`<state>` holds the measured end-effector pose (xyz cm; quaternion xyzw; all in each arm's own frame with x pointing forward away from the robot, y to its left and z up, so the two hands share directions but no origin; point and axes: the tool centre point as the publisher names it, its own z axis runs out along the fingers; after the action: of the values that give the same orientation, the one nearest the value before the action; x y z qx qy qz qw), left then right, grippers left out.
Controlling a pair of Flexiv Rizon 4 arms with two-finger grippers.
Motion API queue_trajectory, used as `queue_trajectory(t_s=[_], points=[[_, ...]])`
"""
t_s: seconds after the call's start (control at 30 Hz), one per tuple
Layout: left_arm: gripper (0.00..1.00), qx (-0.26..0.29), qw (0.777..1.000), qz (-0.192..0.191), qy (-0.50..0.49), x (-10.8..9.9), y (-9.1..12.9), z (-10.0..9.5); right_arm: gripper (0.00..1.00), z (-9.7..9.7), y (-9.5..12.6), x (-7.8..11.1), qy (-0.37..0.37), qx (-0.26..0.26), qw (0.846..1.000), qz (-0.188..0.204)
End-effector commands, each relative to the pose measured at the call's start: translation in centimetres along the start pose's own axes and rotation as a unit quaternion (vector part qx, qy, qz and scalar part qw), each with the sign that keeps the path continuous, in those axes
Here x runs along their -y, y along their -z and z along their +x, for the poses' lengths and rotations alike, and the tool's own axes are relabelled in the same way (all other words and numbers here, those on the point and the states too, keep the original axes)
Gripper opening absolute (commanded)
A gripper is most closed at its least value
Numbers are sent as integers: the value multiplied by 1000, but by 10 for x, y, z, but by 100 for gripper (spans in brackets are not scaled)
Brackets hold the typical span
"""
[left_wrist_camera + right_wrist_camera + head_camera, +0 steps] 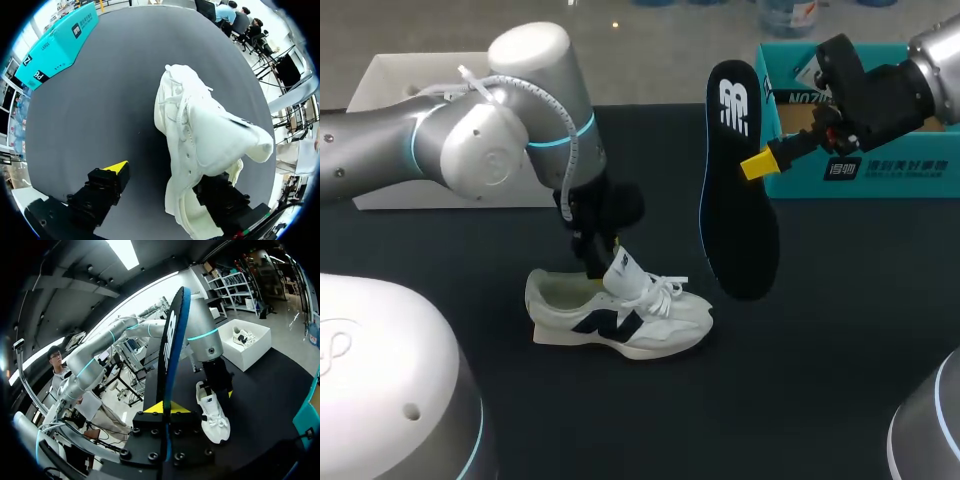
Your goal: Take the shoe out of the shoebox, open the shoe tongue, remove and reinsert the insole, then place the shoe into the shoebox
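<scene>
the white shoe (620,318) is out of its box and sits on its sole on the dark desk (840,330). the teal shoebox (865,165) is at the far right corner, well apart from the shoe.

the shoe tongue (623,268) is pulled up and open. the left arm's jaws are right at the shoe's mouth. from the left wrist view, one yellow fingertip (116,167) is out in the air beside the shoe, not touching it. the other finger is tucked in under the tongue. so i think these jaws are open and just prop the tongue up, not pinch it.

the black insole (732,220) is out of the shoe. the right arm's jaws are closed tight on its edge and hold it up in the air, toe end down, between the shoe and the shoebox.

so three jobs look done: shoe out, tongue open, insole out. two jobs are left. the insole must go back inside the shoe, and then the shoe must go back into the shoebox. i would say it is a bit past the half way mark.
</scene>
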<state>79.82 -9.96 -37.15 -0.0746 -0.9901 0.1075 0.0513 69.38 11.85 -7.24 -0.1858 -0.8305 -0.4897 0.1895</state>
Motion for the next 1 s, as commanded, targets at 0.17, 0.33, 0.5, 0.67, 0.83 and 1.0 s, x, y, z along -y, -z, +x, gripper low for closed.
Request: queue_trajectory(t_s=[0.17,0.33,0.5,0.67,0.83,1.0], points=[[0,-6,1000,11,4,-5,-10,18,0,-1,-2,-1,0,0,1000,1],[0,-13,1000,16,2,-8,-10,31,0,-1,-2,-1,0,0,1000,1],[0,-13,1000,16,2,-8,-10,31,0,-1,-2,-1,0,0,1000,1],[0,-13,1000,16,2,-8,-10,31,0,-1,-2,-1,0,0,1000,1],[0,-17,1000,-5,-18,-8,-4,29,0,-1,-2,-1,0,0,1000,1],[0,-90,971,-53,-215,-4,25,23,0,-1,-2,-1,0,0,1000,1]])
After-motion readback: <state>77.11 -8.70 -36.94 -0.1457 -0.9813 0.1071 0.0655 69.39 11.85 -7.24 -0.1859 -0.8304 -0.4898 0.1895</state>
